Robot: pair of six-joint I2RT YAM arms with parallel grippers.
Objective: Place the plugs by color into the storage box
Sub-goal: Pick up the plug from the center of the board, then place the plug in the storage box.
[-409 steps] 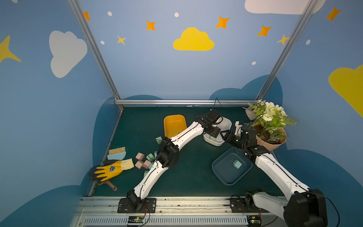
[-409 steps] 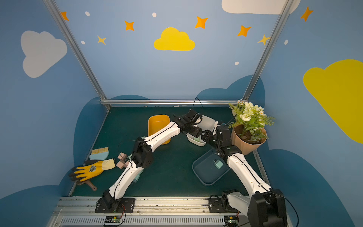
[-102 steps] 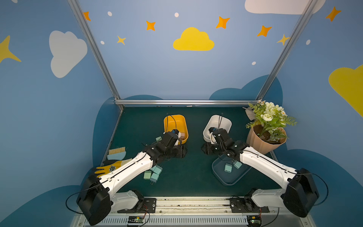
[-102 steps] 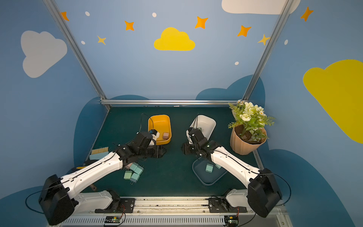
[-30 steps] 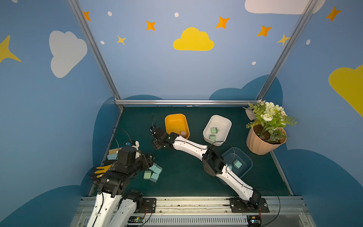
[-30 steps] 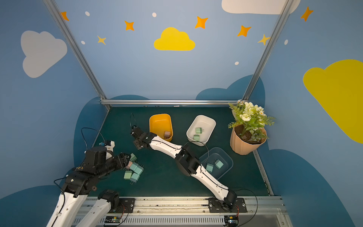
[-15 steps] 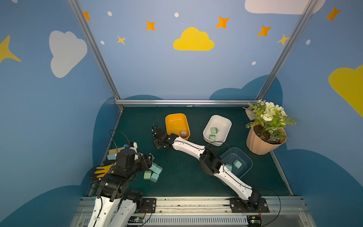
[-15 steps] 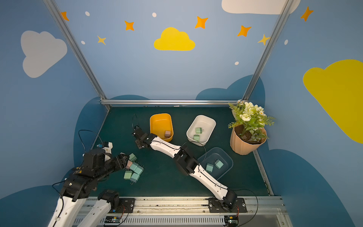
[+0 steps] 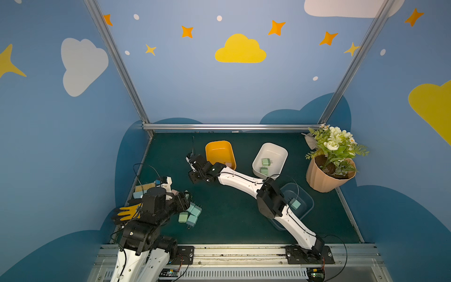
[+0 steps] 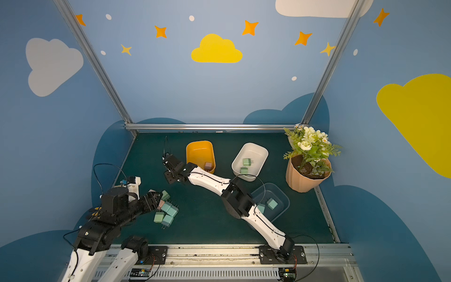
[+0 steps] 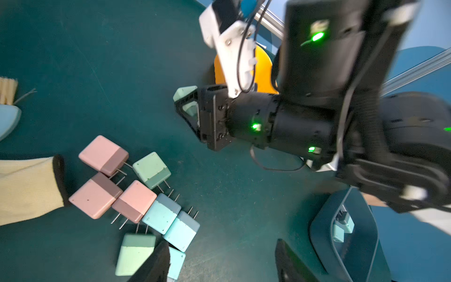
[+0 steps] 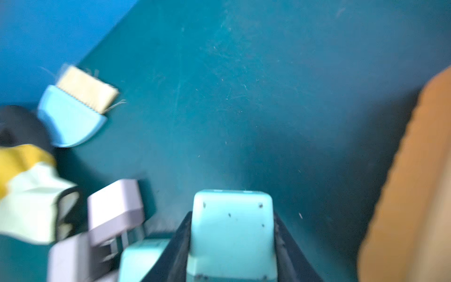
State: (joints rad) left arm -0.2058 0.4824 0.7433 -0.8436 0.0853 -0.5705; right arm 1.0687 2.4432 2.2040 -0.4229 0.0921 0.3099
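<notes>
Since a second ago my right jaws have closed on a plug, while my left arm has stayed over the loose cluster.

Nearest the rail: my left gripper (image 11: 220, 246) hangs above the plugs (image 9: 192, 216) lying on the green mat (image 9: 231, 219). Its fingers are spread and nothing sits between them. One finger (image 11: 156, 263) covers part of a pale green plug (image 11: 134, 252) and of a light teal plug (image 11: 177, 265). The cluster numbers eight, packed edge to edge: three pink, two pale green, three light teal. A yellow glove (image 9: 128, 212) lies beside them, its cuff edge against a pink plug (image 11: 94, 197). A blue brush (image 12: 70, 117) lies just beyond the glove.

Middle: my right forearm (image 9: 244, 180) crosses above the blue storage box (image 9: 302, 195) and hides its near corner. Two light teal plugs lie inside it.

Farther: my right gripper (image 11: 186, 108) is clamped on the held plug (image 12: 231, 229), just beside the yellow bin (image 9: 218, 152) and outside it. The tint of this plug reads pale green in the left wrist view and light teal in the right wrist view. Whether it is clear of the mat I cannot tell.

Far: the yellow bin holds one pink plug at its near end. The white bin (image 9: 271, 152) holds two pale green plugs. A potted plant (image 9: 324, 178) stands in the far right corner, well apart.
</notes>
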